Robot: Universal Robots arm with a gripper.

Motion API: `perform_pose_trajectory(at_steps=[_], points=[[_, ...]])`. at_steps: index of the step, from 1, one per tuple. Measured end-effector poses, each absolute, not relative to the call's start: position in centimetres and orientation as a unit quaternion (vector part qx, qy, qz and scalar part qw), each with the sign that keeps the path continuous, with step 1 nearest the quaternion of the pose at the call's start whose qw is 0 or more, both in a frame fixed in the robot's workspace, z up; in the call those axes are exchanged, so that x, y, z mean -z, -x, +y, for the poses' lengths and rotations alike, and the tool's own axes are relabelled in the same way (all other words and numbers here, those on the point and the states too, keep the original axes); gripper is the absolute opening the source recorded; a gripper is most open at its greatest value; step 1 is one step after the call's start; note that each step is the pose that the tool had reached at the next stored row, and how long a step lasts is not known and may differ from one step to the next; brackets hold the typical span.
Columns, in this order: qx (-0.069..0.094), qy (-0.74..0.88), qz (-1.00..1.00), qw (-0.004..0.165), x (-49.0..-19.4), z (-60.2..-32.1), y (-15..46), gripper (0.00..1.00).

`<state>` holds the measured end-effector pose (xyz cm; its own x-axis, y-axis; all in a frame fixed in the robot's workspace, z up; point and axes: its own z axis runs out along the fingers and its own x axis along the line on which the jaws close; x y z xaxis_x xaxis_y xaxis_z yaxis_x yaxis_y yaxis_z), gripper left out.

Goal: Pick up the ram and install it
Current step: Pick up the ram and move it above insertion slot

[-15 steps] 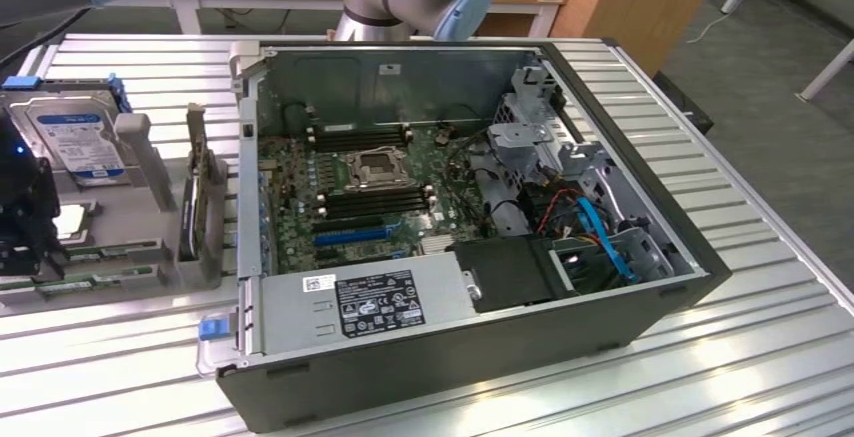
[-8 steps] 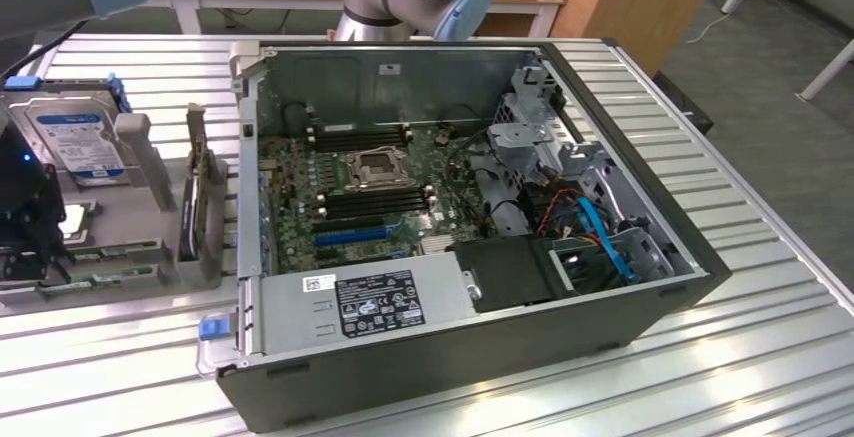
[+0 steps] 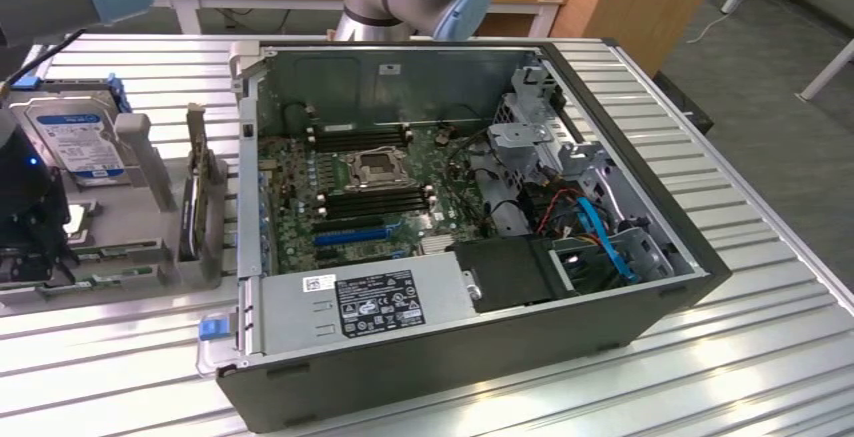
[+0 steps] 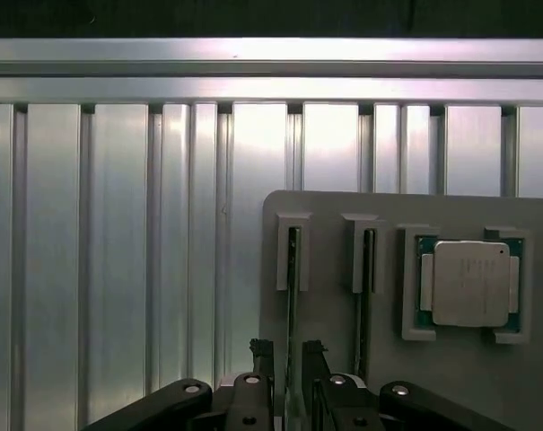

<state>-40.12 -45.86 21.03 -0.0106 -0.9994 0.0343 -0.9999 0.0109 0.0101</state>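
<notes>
1. While the ram [image 4: 292, 269] stands on edge in the holder's [image 4: 329, 215] slot nearest its edge, farthest from the CPU [image 4: 469, 283], the gripper [image 4: 287, 352] is held partly open and empty, one finger on each side of it.
2. A good grasp is judged to need the fingers kept parallel to the stick and centred.
3. The twin stick [image 4: 368, 269] beside it should be left untouched.

Ram [image 4: 292, 269], thin, edge-on, upright in grey holder [image 4: 334, 359] slot (twin [image 4: 368, 269] beside)

Open PC case [image 3: 467, 377], HDD [image 3: 74, 137], CPU [image 4: 469, 283], maybe PSU [image 3: 367, 302].
</notes>
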Motion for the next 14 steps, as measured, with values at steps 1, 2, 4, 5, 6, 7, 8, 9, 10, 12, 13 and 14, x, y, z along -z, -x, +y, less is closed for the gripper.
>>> perform_pose_trajectory(at_steps=[1,2,4,5,6,7,8,9,10,12,13,14], points=[[-0.009,-0.703,-0.711,0.016,-20.8,-45.9,40.1,0.27],[-0.009,-0.703,-0.711,0.016,-20.7,-45.9,40.1,0.27],[-0.009,-0.703,-0.711,0.016,-20.3,-45.9,40.1,0.27],[-0.009,-0.703,-0.711,0.016,-20.1,-45.9,40.1,0.27],[-0.009,-0.703,-0.711,0.016,-19.9,-45.9,40.1,0.27],[-0.009,-0.703,-0.711,0.016,-19.7,-45.9,40.1,0.27],[-0.010,-0.703,-0.711,0.016,-19.7,-45.9,40.1,0.27],[-0.010,-0.703,-0.711,0.016,-19.7,-45.8,40.1,0.27],[-0.010,-0.703,-0.711,0.016,-19.7,-45.8,40.1,0.27],[-0.010,-0.703,-0.711,0.016,-19.6,-45.7,40.4,0.27],[-0.010,-0.703,-0.711,0.016,-19.6,-45.7,40.4,0.27],[-0.010,-0.703,-0.711,0.016,-19.6,-45.7,40.4,0.27]])
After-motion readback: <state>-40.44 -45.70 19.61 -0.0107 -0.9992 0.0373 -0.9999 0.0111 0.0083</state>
